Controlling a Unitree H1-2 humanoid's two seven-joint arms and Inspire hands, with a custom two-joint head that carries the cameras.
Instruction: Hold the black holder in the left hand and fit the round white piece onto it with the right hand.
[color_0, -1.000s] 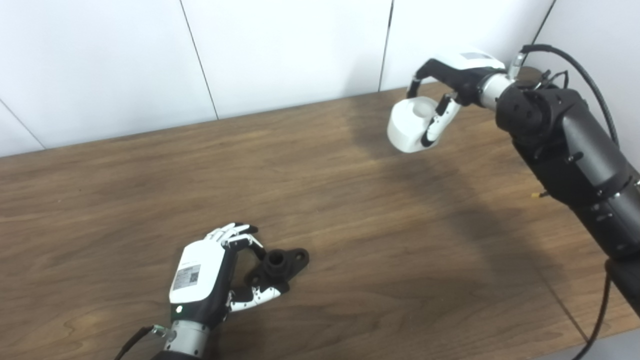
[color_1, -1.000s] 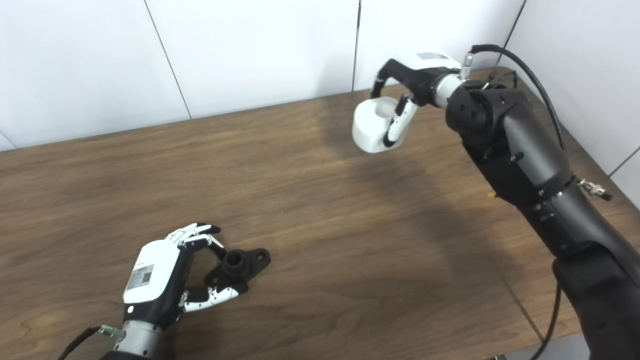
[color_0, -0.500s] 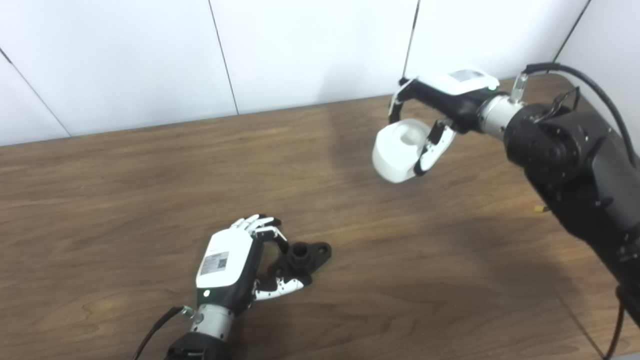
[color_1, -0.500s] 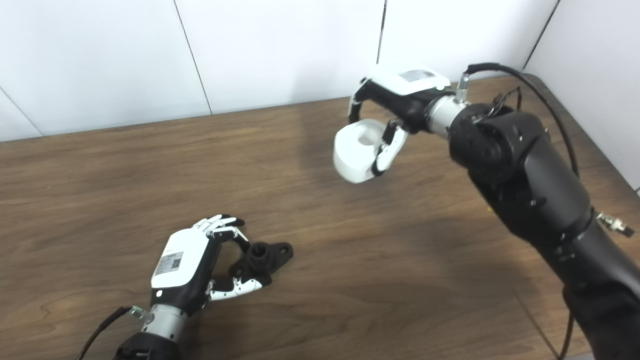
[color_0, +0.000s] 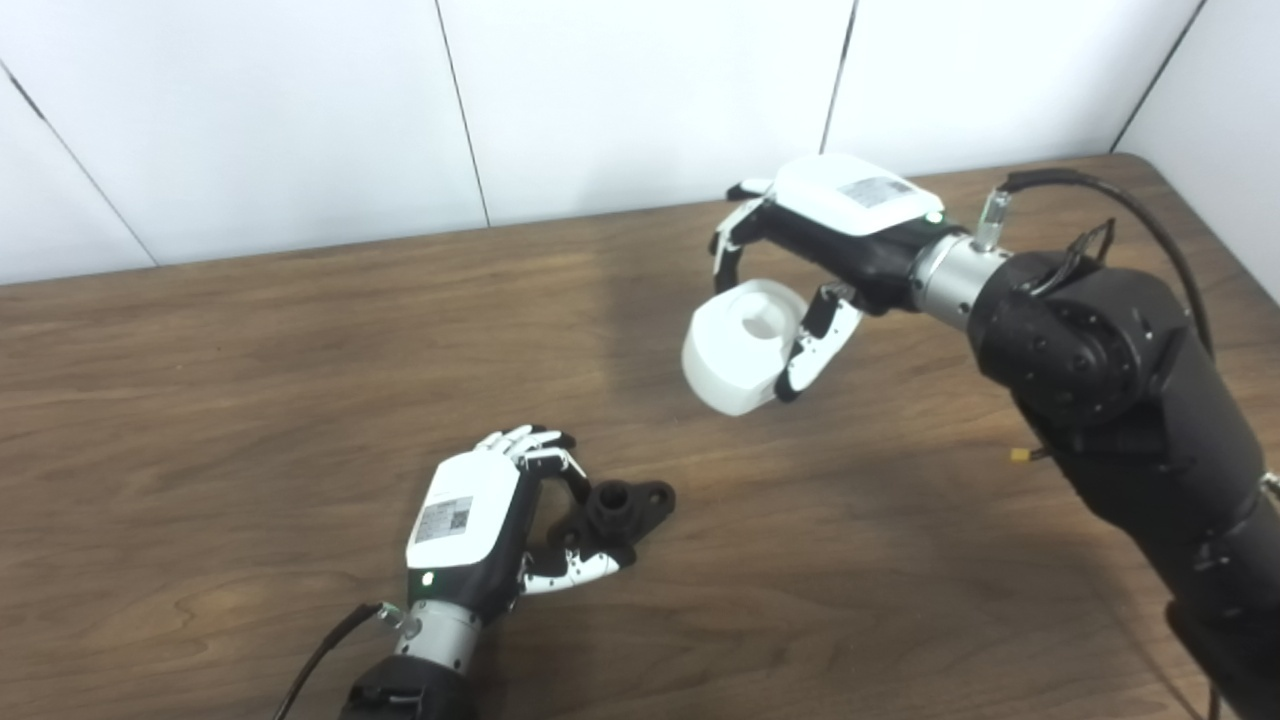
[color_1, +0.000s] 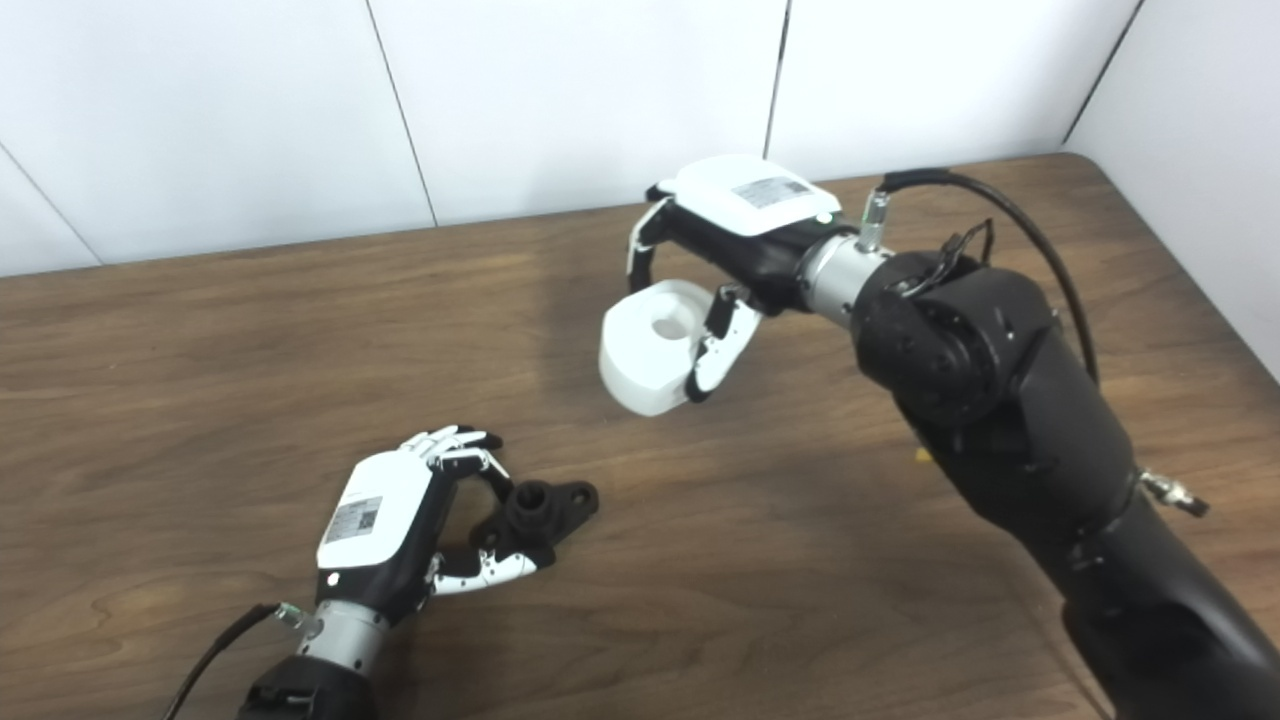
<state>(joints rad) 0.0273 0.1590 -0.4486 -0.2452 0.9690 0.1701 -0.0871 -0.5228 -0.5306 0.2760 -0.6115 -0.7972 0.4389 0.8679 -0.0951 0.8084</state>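
Round white piece (color_0: 742, 350), likely rigid light plastic, is clasped by its rim in right hand (color_0: 820, 240), aloft. Left hand (color_0: 480, 525) pinches black holder (color_0: 615, 515) at its base on table (color_0: 200, 400).

**Component positions: holder and white piece**

The black holder (color_0: 617, 512) is a flanged part with a short upright central boss and mounting ears, lying near the front of the wooden surface. The round white piece (color_0: 740, 345) is a thick ring with a central recess and hole, tilted, raised above the surface, well apart from the holder and farther back.
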